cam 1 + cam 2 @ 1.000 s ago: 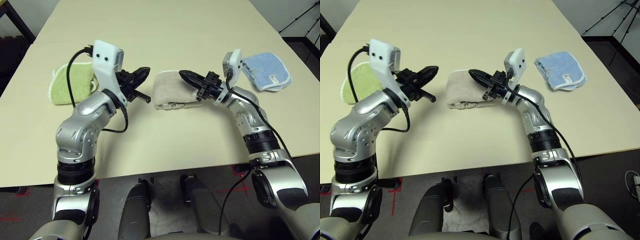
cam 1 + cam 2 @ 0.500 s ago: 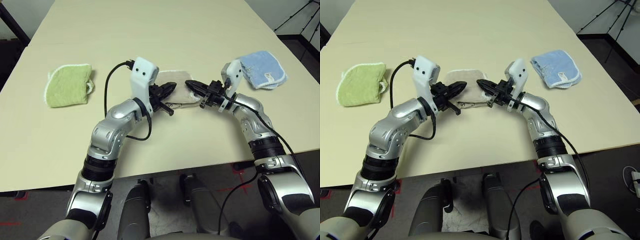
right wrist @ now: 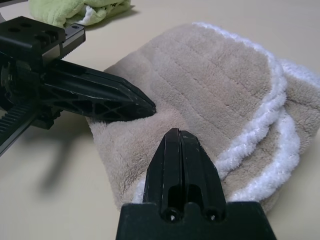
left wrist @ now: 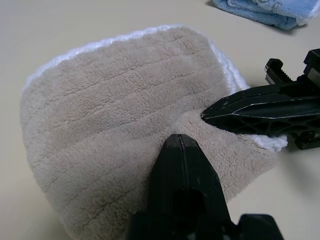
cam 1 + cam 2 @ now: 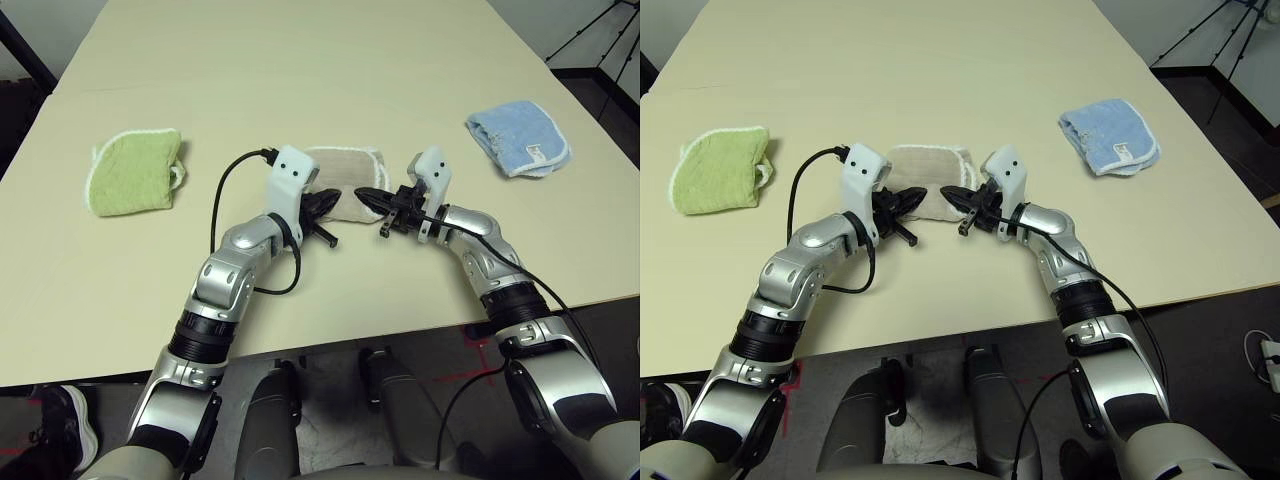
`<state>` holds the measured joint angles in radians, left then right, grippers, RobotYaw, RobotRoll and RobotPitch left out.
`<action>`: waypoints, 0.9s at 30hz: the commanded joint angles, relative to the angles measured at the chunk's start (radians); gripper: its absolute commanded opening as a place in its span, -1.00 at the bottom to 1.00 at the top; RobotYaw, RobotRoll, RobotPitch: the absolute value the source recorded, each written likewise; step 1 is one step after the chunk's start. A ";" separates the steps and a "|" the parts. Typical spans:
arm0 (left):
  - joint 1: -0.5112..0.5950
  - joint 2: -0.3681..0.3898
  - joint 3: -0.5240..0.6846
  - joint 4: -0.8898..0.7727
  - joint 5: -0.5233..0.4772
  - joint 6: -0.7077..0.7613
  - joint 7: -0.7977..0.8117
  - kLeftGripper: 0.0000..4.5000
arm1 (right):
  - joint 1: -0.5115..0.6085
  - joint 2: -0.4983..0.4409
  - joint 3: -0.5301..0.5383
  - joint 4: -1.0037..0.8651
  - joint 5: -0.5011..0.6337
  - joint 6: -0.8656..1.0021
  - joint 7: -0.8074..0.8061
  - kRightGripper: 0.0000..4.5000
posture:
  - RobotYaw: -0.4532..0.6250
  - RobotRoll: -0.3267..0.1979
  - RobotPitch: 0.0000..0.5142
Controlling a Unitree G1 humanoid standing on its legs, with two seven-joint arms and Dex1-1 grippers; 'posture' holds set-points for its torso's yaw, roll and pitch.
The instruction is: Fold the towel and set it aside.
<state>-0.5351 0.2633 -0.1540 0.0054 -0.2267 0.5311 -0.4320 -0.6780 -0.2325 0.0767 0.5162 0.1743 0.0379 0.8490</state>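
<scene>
The towel (image 5: 345, 180) lies folded on the table (image 5: 300, 60), between the green cloth (image 5: 135, 185) and the blue cloth (image 5: 518, 140). A second ago both arms were held higher; now the left gripper (image 4: 180, 150) and the right gripper (image 3: 175, 145) are brought down onto the towel's near edge. Both jaws are pressed together and nothing is pinched. The fold looks done, so the towel is probably pressed flat before being moved aside.
</scene>
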 commanded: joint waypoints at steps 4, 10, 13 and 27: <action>-0.004 0.009 0.031 -0.040 0.004 0.023 0.001 -1.00 | -0.030 -0.047 -0.046 0.022 0.025 0.006 0.006 -0.98 | -0.44 0.25 -0.24; -0.058 0.049 0.079 -0.177 -0.028 0.102 -0.004 -1.00 | -0.078 -0.054 -0.099 -0.009 0.094 0.024 0.030 -0.98 | -0.43 0.25 -0.27; -0.096 0.064 0.096 -0.192 -0.030 0.123 -0.009 -1.00 | -0.110 -0.037 -0.096 0.008 0.095 0.014 0.024 -0.98 | -0.43 0.25 -0.27; -0.125 0.087 0.067 0.080 0.063 -0.052 -0.057 -1.00 | -0.270 0.059 -0.051 0.394 -0.052 -0.153 -0.078 -0.98 | -0.40 0.25 -0.33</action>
<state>-0.6627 0.3492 -0.0660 0.0552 -0.1866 0.5062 -0.4773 -0.9441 -0.1708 0.0171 0.8660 0.1507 -0.0979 0.7818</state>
